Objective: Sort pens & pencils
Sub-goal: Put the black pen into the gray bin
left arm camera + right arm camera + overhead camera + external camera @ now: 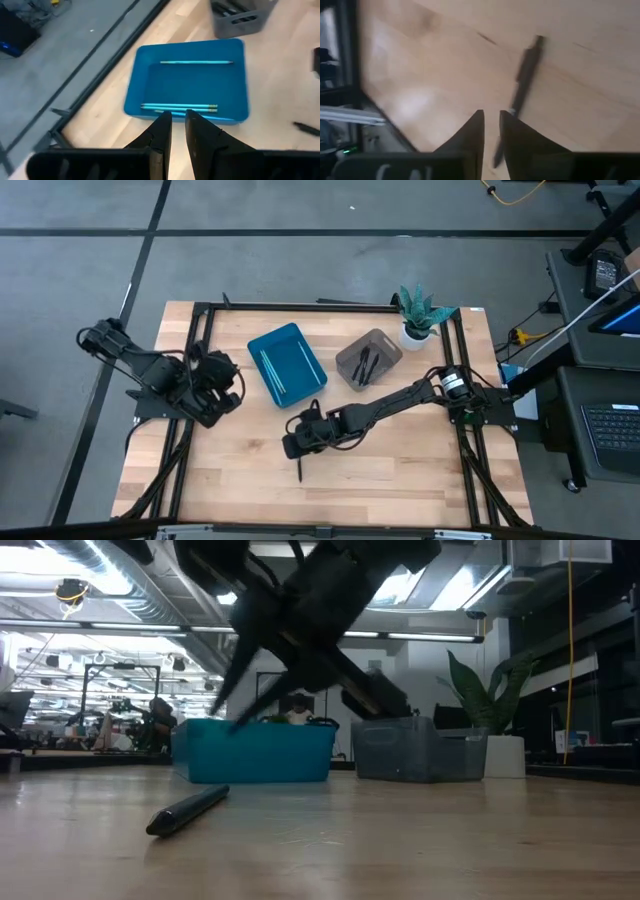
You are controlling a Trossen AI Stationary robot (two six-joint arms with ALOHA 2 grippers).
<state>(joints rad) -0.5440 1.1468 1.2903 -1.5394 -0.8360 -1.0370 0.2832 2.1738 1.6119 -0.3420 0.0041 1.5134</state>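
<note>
Right gripper (491,125) nearly closed above slim black pen (522,82), lying flat

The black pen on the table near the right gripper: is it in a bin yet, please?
Out. The black pen lies flat on the bare wood, apart from the grey bin, with the right gripper beside it.

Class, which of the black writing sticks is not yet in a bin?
The black stick lying alone on the bare table, just beside the right claw; the other black ones sit in the grey bin.

potted plant (417,312) (far corner), laptop (610,435) nr table
</note>
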